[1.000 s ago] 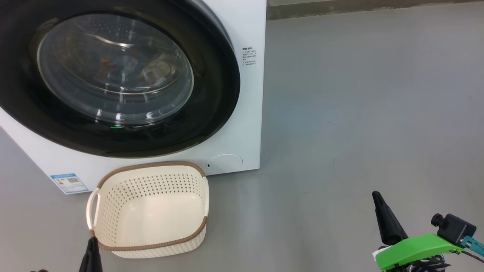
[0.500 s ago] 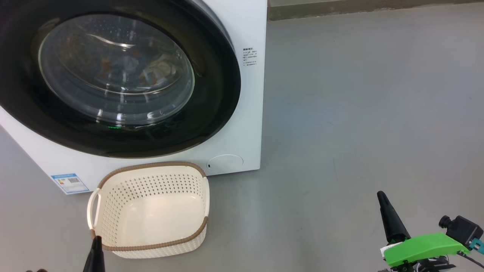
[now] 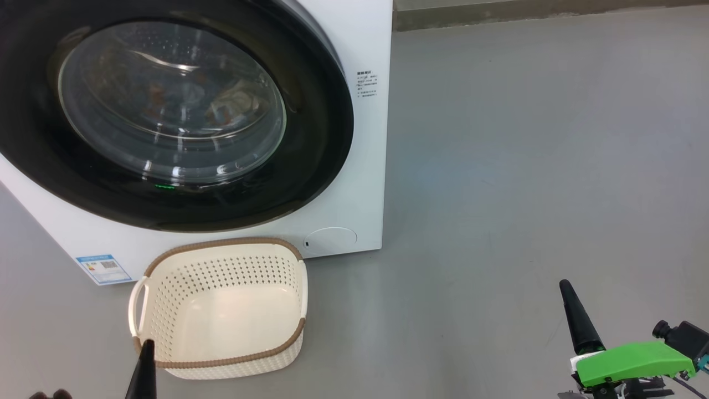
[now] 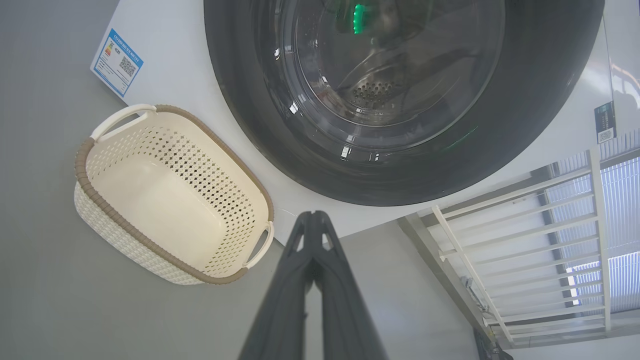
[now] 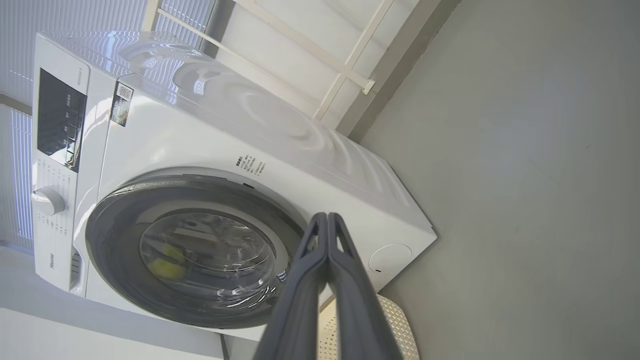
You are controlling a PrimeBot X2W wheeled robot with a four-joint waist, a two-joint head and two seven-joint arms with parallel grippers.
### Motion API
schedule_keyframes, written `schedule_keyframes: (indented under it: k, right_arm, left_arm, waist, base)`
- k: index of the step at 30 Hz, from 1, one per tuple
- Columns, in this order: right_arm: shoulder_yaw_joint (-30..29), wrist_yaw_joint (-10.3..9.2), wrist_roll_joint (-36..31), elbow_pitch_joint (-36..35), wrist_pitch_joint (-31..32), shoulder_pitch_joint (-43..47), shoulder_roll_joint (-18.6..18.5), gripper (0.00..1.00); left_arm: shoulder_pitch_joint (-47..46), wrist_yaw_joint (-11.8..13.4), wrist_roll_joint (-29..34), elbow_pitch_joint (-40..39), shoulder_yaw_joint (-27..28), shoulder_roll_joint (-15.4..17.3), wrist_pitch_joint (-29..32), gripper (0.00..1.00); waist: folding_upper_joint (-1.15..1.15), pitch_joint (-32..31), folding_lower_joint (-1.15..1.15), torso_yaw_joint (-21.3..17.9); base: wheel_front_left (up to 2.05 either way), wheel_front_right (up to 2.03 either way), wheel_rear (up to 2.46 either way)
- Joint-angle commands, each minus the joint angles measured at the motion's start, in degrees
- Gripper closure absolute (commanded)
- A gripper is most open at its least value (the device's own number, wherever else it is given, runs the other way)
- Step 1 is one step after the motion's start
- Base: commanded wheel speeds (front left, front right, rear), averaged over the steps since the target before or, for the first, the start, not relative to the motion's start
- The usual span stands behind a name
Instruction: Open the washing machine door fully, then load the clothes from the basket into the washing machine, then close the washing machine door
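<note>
The washing machine (image 3: 360, 183) fills the upper left of the head view. Its door (image 3: 313, 138), black-rimmed with a glass bowl, lies flush against the front. Behind the glass lie the clothes (image 3: 221, 105), pale and brown-patched. On the floor just in front stands the cream basket (image 3: 221, 243) with nothing in it. My left gripper (image 3: 147, 360) is shut, its tip in the air short of the basket. Far to the right, well above the floor, my right gripper (image 3: 570, 310) is also shut. The wrist views show the closed left fingertips (image 4: 312, 217) and right fingertips (image 5: 327, 217) holding nothing.
Bare grey floor (image 3: 526, 166) stretches right of the machine. A blue label sticker (image 3: 102, 267) and a round service flap (image 3: 331, 240) sit low on its front. A white railing (image 4: 525, 240) stands beyond the machine in the left wrist view.
Both grippers have drifted slightly right in the head view. The door, basket and clothes have stayed put.
</note>
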Motion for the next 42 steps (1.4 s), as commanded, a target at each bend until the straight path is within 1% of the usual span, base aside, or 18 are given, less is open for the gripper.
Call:
schedule_keyframes:
  k: [1,2,42]
  right_arm:
    - [0.5,-0.21,2.2,-1.5,0.5,-1.5,-0.3,1.00]
    - [0.5,-0.21,2.2,-1.5,0.5,-1.5,-0.3,1.00]
    - [-3.2,-0.31,26.2,-1.5,7.3,-1.7,0.6,1.00]
  left_arm:
    - [-3.2,-0.7,-2.4,-0.8,1.4,1.3,0.7,1.00]
    - [-3.2,-0.7,-2.4,-0.8,1.4,1.3,0.7,1.00]
    - [-8.3,-2.8,-29.0,3.7,2.2,1.6,7.5,1.00]
  waist:
    - [0.00,0.0,0.00,0.0]
    - [0.00,0.0,0.00,0.0]
    - [0.00,-0.4,0.00,0.3]
  base:
    - [0.00,0.00,0.00]
    - [0.00,0.00,0.00]
    - [0.00,0.00,0.00]
